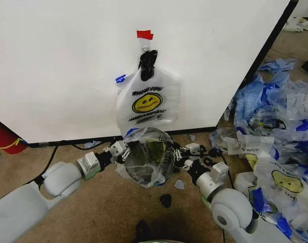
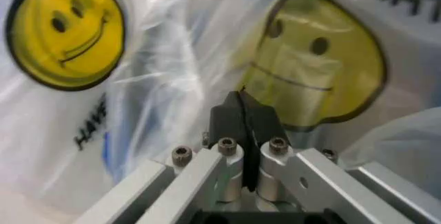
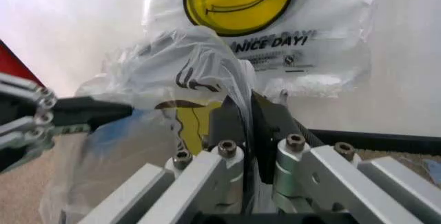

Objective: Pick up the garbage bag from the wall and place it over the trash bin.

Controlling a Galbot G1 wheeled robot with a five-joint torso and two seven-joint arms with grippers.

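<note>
- Your left gripper (image 1: 124, 150) is clenched on one side of the bag (image 1: 150, 161); your right gripper (image 1: 175, 153) is clenched on the other side
- You hold the bag stretched open between them, low, just before the wall (image 1: 58, 66)
- A second smiley bag (image 1: 148, 101) hangs clipped on the wall just above

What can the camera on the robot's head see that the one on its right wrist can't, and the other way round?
Head view alone: the red tag and black clip high on the wall, and a heap of spare bags to the robot's right.

Right wrist view alone: close up, the right gripper shut on a fold of the garbage bag.

Both: the garbage bag, a second smiley bag hanging on the wall, and the left gripper pinching the bag's other side.
</note>
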